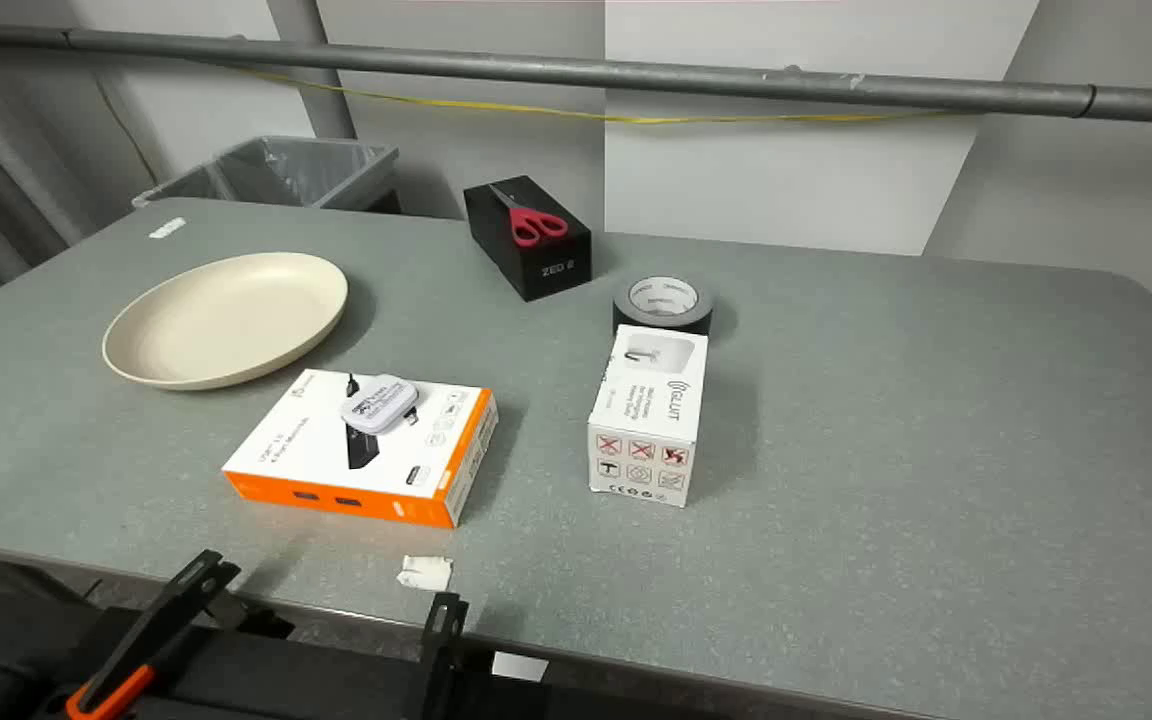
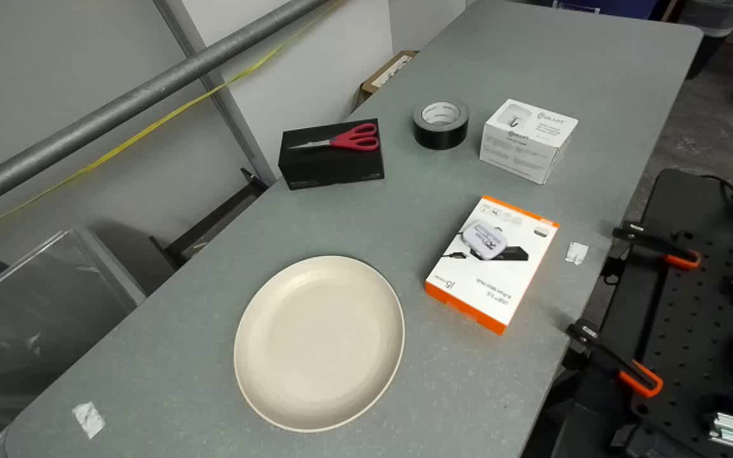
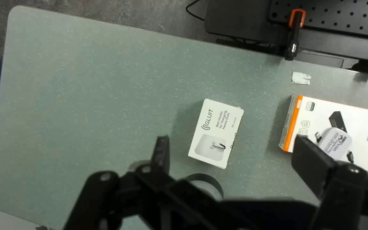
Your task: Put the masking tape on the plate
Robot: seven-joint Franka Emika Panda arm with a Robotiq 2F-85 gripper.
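Observation:
The masking tape is a small round roll with a black side, a greyish top and a white core. It lies flat on the table in both exterior views point(image 1: 663, 321) point(image 2: 441, 137). In the wrist view the tape point(image 3: 212, 185) is partly hidden behind my gripper. The plate, wide, round and cream with a raised rim, rests on the table in both exterior views point(image 1: 226, 315) point(image 2: 319, 343); it is out of the wrist view. My gripper point(image 3: 230, 151) is open and empty, above the table, fingers wide apart. It does not show in the exterior views.
A white hook box point(image 1: 646, 400) stands close beside the tape. A black box point(image 2: 331, 168) carries red scissors point(image 2: 357, 138). A white and orange box point(image 1: 311, 430) with a small white case point(image 1: 381, 403) lies between plate and hook box. Clamps point(image 2: 653, 242) hold the table's edge.

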